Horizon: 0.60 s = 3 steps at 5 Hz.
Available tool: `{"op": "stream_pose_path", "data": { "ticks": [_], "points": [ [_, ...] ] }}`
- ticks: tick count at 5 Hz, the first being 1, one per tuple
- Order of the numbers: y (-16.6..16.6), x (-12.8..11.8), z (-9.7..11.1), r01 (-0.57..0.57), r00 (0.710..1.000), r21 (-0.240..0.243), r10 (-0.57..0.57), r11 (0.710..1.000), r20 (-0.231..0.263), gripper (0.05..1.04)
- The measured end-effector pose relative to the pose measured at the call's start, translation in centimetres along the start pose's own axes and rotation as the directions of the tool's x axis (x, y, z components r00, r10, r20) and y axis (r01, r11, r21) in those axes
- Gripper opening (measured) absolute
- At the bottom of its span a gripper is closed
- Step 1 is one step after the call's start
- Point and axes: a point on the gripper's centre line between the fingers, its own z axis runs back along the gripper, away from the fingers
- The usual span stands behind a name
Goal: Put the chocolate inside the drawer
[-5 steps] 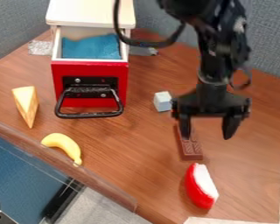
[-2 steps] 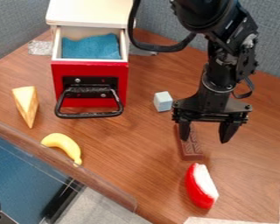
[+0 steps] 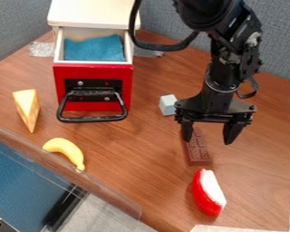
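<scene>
My gripper (image 3: 207,137) hangs open above the right half of the table, its two fingers spread apart with nothing held. Below it lies the brown chocolate bar (image 3: 198,150), flat on the wood; the left finger covers part of its far end. The red drawer (image 3: 93,68) at the upper left is pulled out, with a blue cloth (image 3: 94,49) inside and a black handle on its front.
A pale cube (image 3: 168,104) sits just left of the gripper. Nearer the front is a red and white toy piece (image 3: 208,192). A yellow banana (image 3: 66,152) and a cheese wedge (image 3: 27,108) lie at left by the table's edge (image 3: 69,174).
Over the last second the gripper first shifted slightly lower, then moved a little left and back up, leaving more of the chocolate uncovered. The chocolate and the drawer stayed put.
</scene>
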Motion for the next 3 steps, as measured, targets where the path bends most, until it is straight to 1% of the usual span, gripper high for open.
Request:
{"op": "stream_pose_path", "data": {
  "ticks": [1,3],
  "points": [
    [1.22,-0.11,-0.42,-0.023,1.000,0.033,0.023,0.999,-0.005,1.001],
    [1.92,-0.65,-1.00,-0.032,0.999,0.048,0.033,0.998,-0.011,1.001]
  ]
}}
